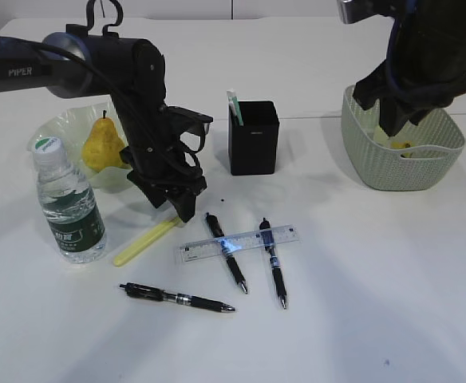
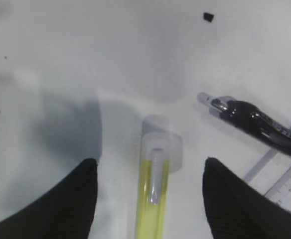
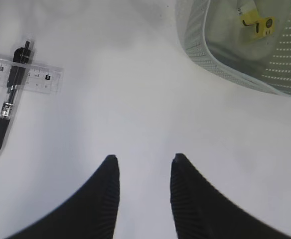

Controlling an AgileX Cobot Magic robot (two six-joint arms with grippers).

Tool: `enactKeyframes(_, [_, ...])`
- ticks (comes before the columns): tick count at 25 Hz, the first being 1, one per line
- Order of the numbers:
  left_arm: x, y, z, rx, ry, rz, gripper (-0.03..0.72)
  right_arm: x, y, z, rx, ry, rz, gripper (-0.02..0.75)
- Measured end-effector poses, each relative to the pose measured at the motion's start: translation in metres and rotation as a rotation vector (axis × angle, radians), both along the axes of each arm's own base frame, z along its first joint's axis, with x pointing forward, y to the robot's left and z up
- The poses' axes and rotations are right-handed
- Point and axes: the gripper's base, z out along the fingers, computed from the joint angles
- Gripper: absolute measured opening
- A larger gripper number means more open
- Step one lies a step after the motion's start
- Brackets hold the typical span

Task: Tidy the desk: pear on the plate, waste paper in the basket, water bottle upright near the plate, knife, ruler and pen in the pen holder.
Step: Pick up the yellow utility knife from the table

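The yellow knife (image 1: 147, 241) lies on the white desk (image 1: 361, 303), and my left gripper (image 1: 177, 203) hangs open just over its upper end. In the left wrist view the knife (image 2: 153, 199) runs between the two spread fingers, touching neither; the left gripper (image 2: 150, 160) holds nothing. The pear (image 1: 103, 144) sits on the pale green plate (image 1: 61, 128). The water bottle (image 1: 68, 203) stands upright beside the plate. The ruler (image 1: 241, 242) lies on top of two pens (image 1: 227, 251) (image 1: 274, 262); a third pen (image 1: 177, 298) lies nearer the front. My right gripper (image 1: 394, 120) is open and empty over the basket (image 1: 400, 163), which holds waste paper (image 3: 257, 22).
The black pen holder (image 1: 254, 137) stands behind the pens with a white-and-green item (image 1: 234, 106) sticking out of it. A small dark speck (image 2: 208, 17) lies on the desk beyond the knife. The right wrist view shows one pen (image 3: 8, 114) under the ruler (image 3: 36, 77).
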Motion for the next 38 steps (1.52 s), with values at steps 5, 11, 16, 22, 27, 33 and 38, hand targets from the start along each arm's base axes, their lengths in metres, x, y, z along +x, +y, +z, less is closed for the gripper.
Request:
enactKeyframes(5, [0.0, 0.001, -0.001, 0.029, -0.011, -0.011, 0.466, 0.0, 0.0, 0.0, 0.0, 0.0, 0.0, 0.261])
enactKeyframes(11, [-0.002, -0.004, -0.001, 0.048, -0.02, -0.027, 0.466, 0.0, 0.0, 0.0, 0.0, 0.0, 0.0, 0.261])
enactKeyframes(16, [-0.003, -0.005, -0.001, 0.048, -0.02, -0.027, 0.466, 0.0, 0.0, 0.0, 0.0, 0.0, 0.0, 0.261])
enactKeyframes(22, [-0.003, -0.005, -0.002, 0.049, -0.021, -0.027, 0.466, 0.0, 0.0, 0.0, 0.0, 0.0, 0.0, 0.261])
enactKeyframes(27, [-0.002, -0.005, -0.009, 0.053, -0.012, -0.022, 0.466, 0.0, 0.0, 0.0, -0.001, 0.0, 0.0, 0.261])
enactKeyframes(33, [-0.001, -0.005, -0.014, 0.055, -0.007, -0.015, 0.466, 0.0, 0.0, 0.0, -0.005, -0.001, 0.0, 0.261])
enactKeyframes(38, [0.0, -0.006, -0.015, 0.055, -0.01, -0.016, 0.466, 0.0, -0.001, 0.0, -0.007, -0.002, 0.0, 0.261])
